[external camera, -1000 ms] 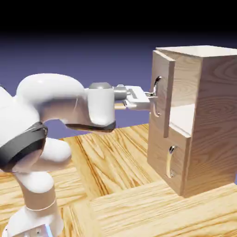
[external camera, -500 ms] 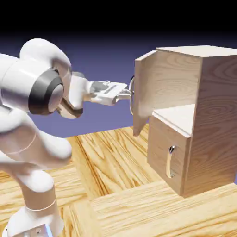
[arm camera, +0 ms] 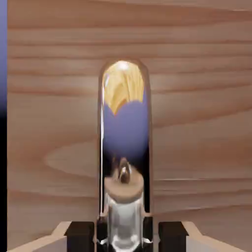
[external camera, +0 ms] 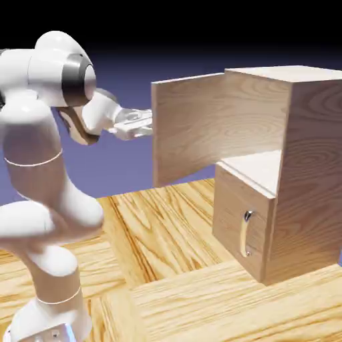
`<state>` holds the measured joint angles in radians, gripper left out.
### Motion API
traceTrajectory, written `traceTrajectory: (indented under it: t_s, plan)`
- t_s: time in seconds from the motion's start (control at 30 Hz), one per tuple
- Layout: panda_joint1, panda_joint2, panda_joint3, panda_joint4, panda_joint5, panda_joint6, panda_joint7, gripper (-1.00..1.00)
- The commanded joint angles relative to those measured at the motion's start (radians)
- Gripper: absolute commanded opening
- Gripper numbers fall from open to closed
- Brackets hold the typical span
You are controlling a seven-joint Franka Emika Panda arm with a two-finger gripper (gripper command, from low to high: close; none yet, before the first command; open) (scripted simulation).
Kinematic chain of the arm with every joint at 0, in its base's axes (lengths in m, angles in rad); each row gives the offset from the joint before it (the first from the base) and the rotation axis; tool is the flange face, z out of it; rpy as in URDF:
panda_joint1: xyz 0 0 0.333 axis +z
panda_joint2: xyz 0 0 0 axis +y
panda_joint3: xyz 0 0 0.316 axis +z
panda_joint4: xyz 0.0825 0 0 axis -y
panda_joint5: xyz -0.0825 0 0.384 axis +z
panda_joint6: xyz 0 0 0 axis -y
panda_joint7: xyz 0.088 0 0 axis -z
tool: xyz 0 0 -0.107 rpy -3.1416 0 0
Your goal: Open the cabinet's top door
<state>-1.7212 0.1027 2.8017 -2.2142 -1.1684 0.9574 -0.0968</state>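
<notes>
The light-wood cabinet (external camera: 314, 167) stands at the exterior view's right. Its top door (external camera: 194, 127) is swung wide out toward the left, its plain inner face turned to the camera, and the compartment behind it is uncovered. My gripper (external camera: 147, 125) reaches to the door's far side at its free edge, where the long handle is hidden in this view. In the hand view the curved silver handle (arm camera: 125, 123) runs up the middle against the door's wood (arm camera: 197, 98), and my gripper (arm camera: 125, 236) is shut on its lower end, dark fingertips (arm camera: 81, 236) on either side.
Below the open compartment, the shorter lower door (external camera: 234, 210) is closed and carries a short silver handle (external camera: 246, 234). The robot's white arm (external camera: 40, 167) rises at the left above the wooden tabletop (external camera: 174, 267).
The top door has swung from slightly ajar to wide open, moving leftward. My gripper has stayed on the handle and drawn back to the left, with the arm folding upward.
</notes>
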Motion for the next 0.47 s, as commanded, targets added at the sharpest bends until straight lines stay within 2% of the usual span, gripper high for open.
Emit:
traceTrajectory:
  t_s: [0.0, 0.4, 0.43]
  plan:
    - [-0.005, -0.033, -0.001, 0.036, 0.023, -0.016, 0.003, -1.00]
    - [-0.031, -0.364, -0.023, 0.437, 0.224, -0.191, -0.012, -1.00]
    - [-0.031, -0.364, -0.023, 0.437, 0.224, -0.191, -0.012, 1.00]
